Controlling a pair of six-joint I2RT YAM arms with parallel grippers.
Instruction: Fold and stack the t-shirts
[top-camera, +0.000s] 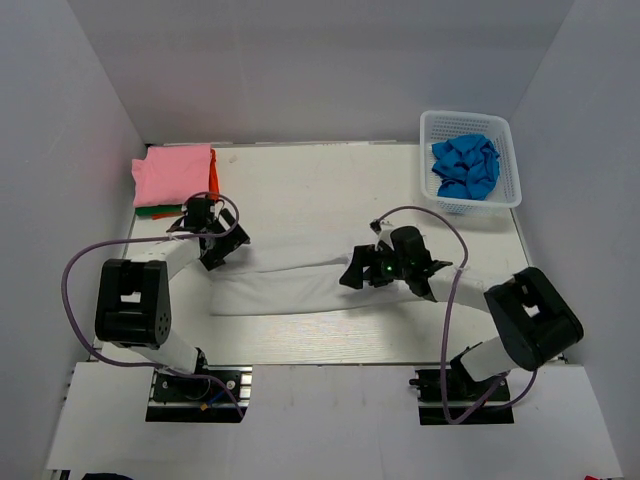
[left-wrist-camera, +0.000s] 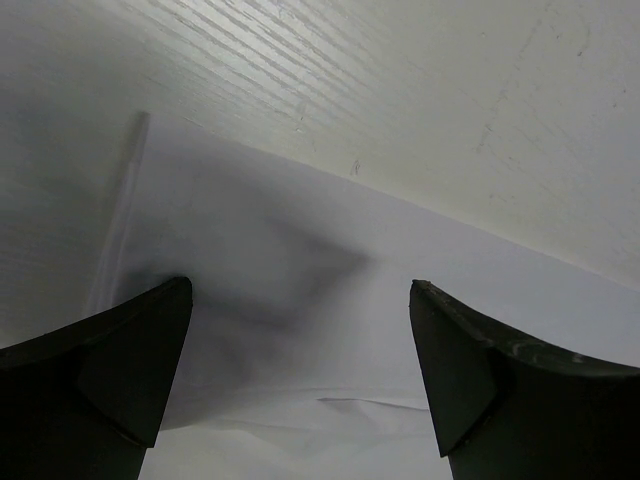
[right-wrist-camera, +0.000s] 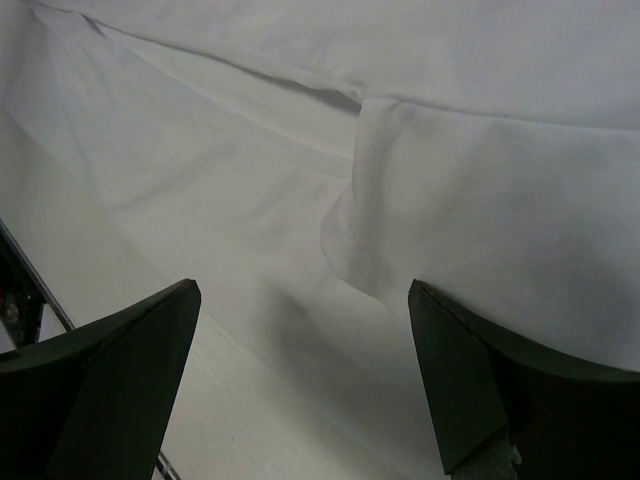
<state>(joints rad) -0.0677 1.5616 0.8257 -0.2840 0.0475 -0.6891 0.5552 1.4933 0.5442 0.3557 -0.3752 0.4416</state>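
A large white t-shirt (top-camera: 290, 285) lies folded into a long band across the middle of the table. My left gripper (top-camera: 222, 250) is open just above its left end; the left wrist view shows the white cloth (left-wrist-camera: 300, 300) between the spread fingers. My right gripper (top-camera: 358, 272) is open over the band's right end; the right wrist view shows a folded sleeve edge (right-wrist-camera: 370, 240) ahead of the fingers. A stack with a pink t-shirt (top-camera: 175, 175) on top of orange-red and green ones sits at the far left. A bright blue t-shirt (top-camera: 466, 166) lies crumpled in the basket.
A white plastic mesh basket (top-camera: 505, 135) stands at the far right corner. White walls enclose the table on three sides. Both arms' purple cables loop beside them.
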